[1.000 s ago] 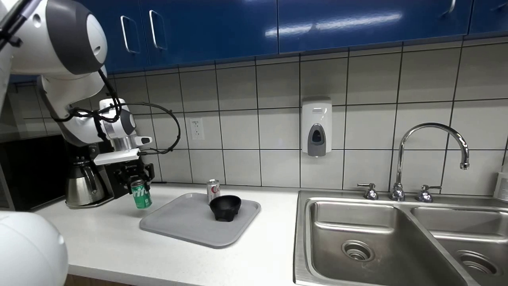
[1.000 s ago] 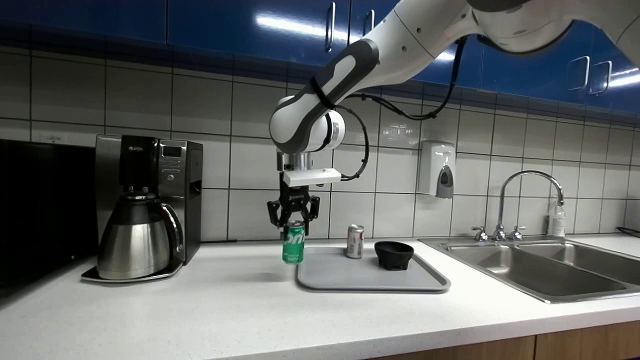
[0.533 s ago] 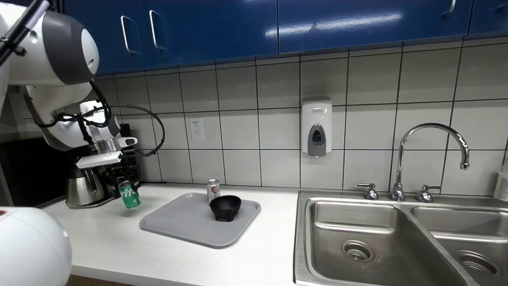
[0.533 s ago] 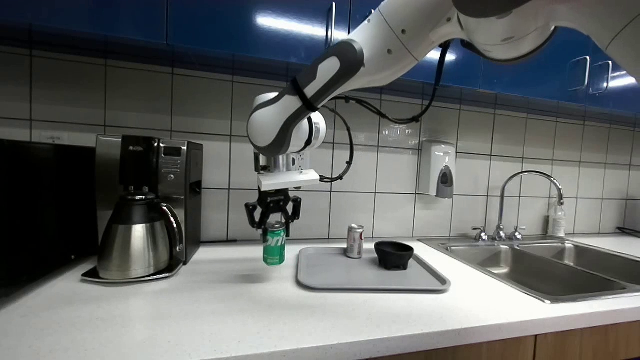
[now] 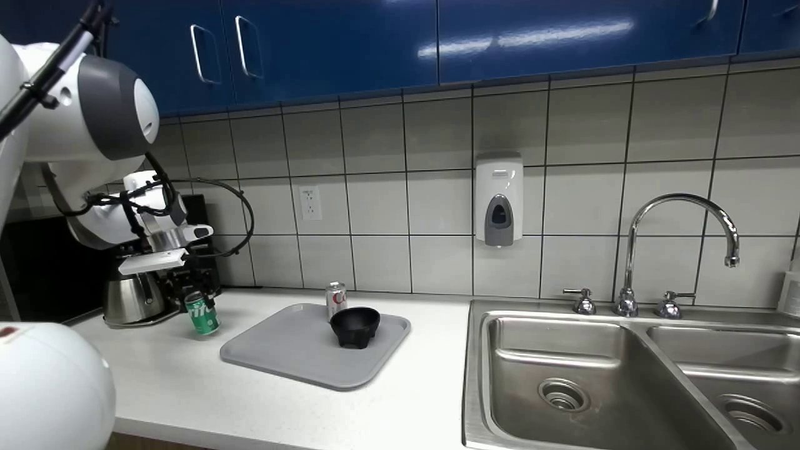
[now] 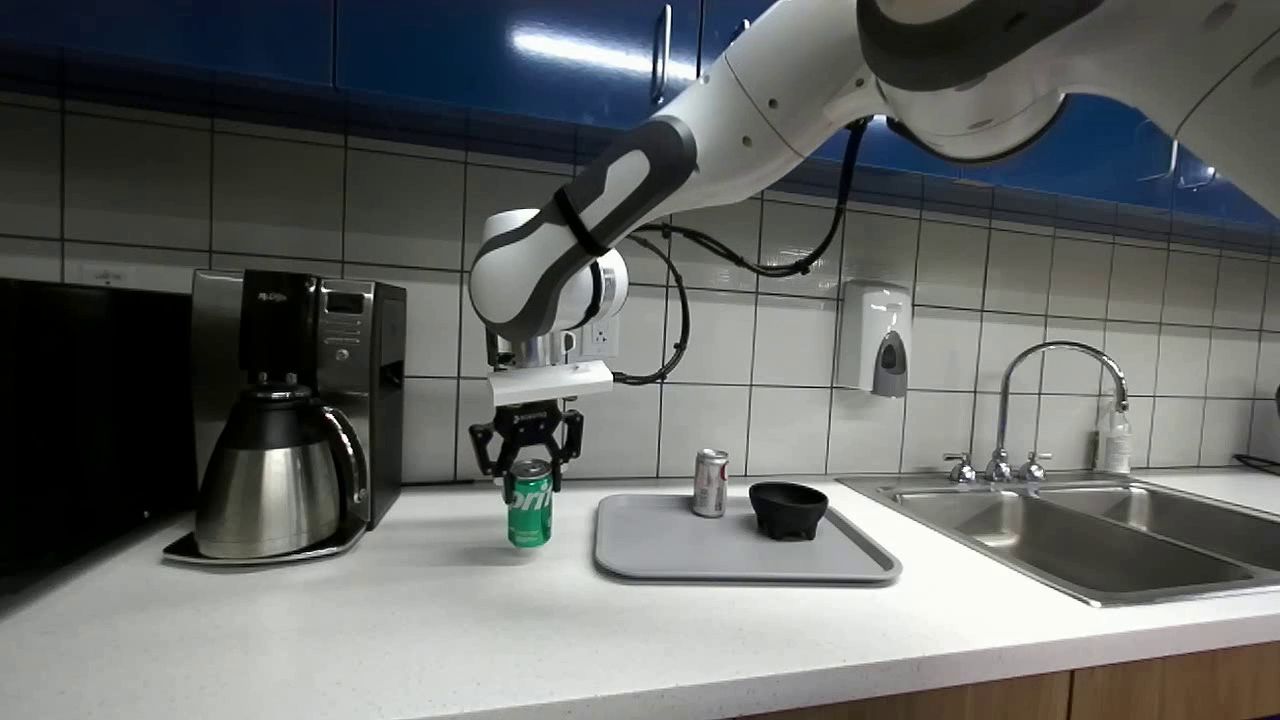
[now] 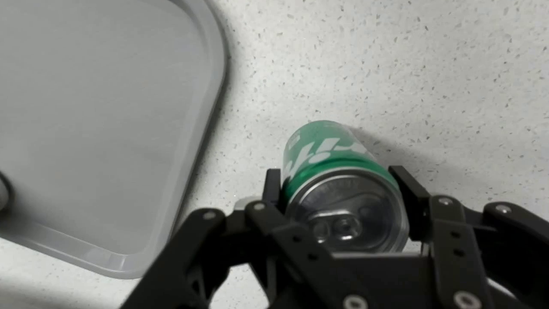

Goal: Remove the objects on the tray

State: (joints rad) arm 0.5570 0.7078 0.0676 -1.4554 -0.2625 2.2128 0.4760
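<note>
Wrist view: my gripper (image 7: 337,189) clasps the green can (image 7: 343,193) over the counter (image 7: 386,73), beside the tray (image 7: 103,111); I should settle it squarely upright, then slowly let go

White arm (image 6: 745,120), grey bands (image 5: 109,109); cables (image 6: 849,180), jaws black
</note>
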